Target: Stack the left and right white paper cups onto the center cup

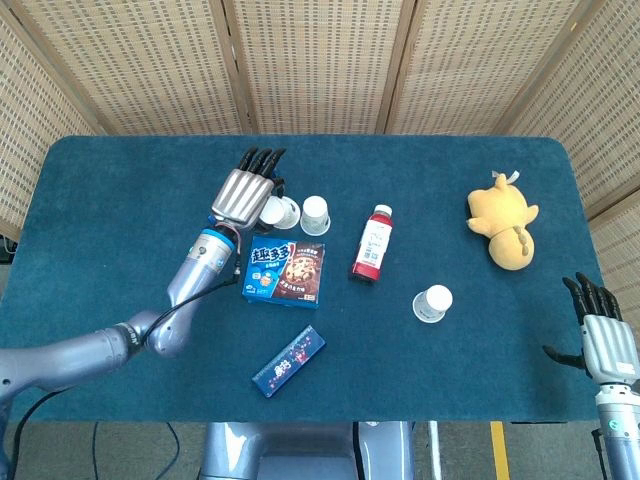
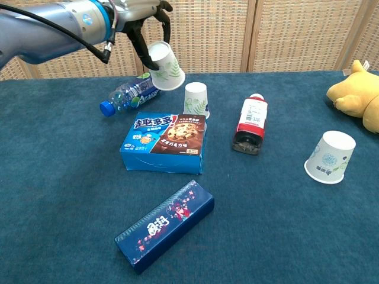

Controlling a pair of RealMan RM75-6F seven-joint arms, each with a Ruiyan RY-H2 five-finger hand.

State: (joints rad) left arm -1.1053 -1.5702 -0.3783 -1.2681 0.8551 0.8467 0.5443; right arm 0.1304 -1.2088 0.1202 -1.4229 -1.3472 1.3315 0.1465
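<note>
Cup from the left [image 2: 165, 65] is in my left hand [image 1: 243, 195], held tilted, mouth down, in the air just beside the center cup [image 2: 196, 99], up and to its left. The right cup [image 2: 330, 157] waits on the table nearer my right hand [image 1: 602, 343], which holds nothing, fingers straight.
</note>
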